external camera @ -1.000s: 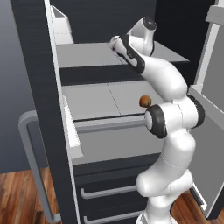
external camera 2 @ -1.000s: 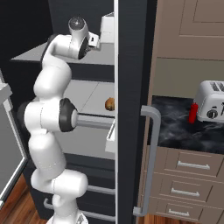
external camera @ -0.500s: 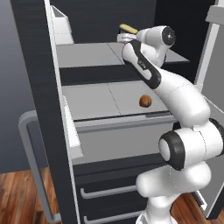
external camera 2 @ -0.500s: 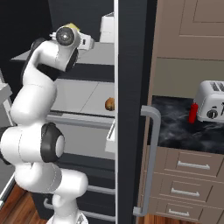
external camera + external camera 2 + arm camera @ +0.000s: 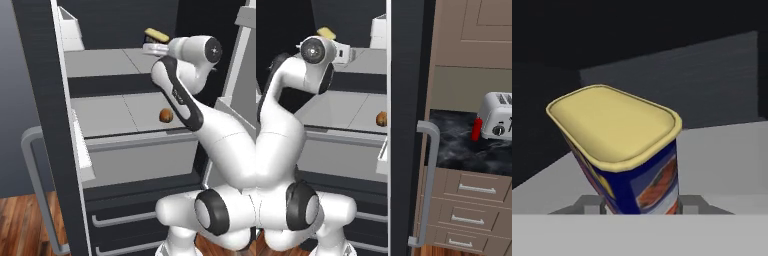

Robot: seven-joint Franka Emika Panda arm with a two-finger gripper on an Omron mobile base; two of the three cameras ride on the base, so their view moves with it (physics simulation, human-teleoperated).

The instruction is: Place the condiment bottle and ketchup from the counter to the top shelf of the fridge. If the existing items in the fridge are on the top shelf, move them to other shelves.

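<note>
A simulated kitchen, with the fridge standing open and a wood floor below it. Nearest is the dark fridge door with its grey loop handle, swung out towards the cameras. In the right base view, the counter lies beside it. On the counter stands a white toaster, with the red ketchup just at its left side.

Low in the fridge are dark drawers. Above them is the middle shelf, where a small brown ball sits alone near the front right edge, well apart from the arm's hand.

Higher and further in is the top shelf. The arm reaches up to its right end, and the gripper is there. It is clenched on a container with a blue printed body and a pale yellow lid. The hand view shows one finger tip against each side of the body, low down. The container leans in that view, and its lid pokes up above the hand in both base views. I cannot tell whether its base touches the shelf.

A white bin sits high on the door. Behind everything is the dark back wall of the fridge.
</note>
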